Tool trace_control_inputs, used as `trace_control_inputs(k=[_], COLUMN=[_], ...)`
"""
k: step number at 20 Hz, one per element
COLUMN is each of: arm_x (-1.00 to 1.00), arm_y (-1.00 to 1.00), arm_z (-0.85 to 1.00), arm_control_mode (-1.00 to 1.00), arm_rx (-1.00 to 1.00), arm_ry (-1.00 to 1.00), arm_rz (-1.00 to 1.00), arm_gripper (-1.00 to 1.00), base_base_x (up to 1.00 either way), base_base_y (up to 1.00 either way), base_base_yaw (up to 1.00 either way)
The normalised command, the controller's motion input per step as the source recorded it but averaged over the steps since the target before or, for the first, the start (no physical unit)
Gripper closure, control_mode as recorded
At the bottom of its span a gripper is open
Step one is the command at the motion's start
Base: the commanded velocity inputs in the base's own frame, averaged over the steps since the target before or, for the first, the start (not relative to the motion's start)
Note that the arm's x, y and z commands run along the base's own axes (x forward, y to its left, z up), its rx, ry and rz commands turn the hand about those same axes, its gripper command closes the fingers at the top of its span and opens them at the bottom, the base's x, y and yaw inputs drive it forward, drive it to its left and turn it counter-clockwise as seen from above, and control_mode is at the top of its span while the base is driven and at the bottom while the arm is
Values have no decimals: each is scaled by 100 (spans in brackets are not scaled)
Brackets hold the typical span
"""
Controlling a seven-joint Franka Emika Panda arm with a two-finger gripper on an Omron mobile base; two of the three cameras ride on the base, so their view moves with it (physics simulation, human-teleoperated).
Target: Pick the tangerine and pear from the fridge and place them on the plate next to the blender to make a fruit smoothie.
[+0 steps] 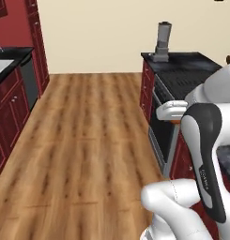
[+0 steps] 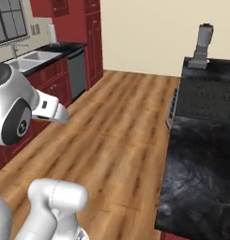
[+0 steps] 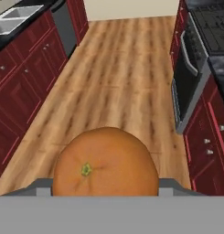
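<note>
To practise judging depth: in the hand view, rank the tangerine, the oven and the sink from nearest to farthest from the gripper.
1. The tangerine, held in the gripper, right at the bottom of the view.
2. The oven, on the right side of the aisle, partway up.
3. The sink, far up in the top left corner, on the counter.

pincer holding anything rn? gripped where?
Yes: the tangerine. In the hand view it sits right in front of the camera between the pincer's jaws, held by its sides, stem end facing the camera. The contact points themselves are hidden.
</note>
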Motion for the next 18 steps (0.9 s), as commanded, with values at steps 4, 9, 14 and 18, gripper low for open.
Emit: trace_control_inputs(k=[4,9,14,18], arm_x=[0,0,0,0], arm_y=[0,0,0,0], arm_z=[0,0,0,0], arm_control_mode=[100,100,100,100], arm_rx=[0,0,0,0], arm_ry=[0,0,0,0], arm_rz=[0,0,0,0], arm_gripper=[100,100,100,100], base_base_x=[100,100,100,100], base_base_y=[-10,0,0,10], base_base_yaw=[10,5,0,-2])
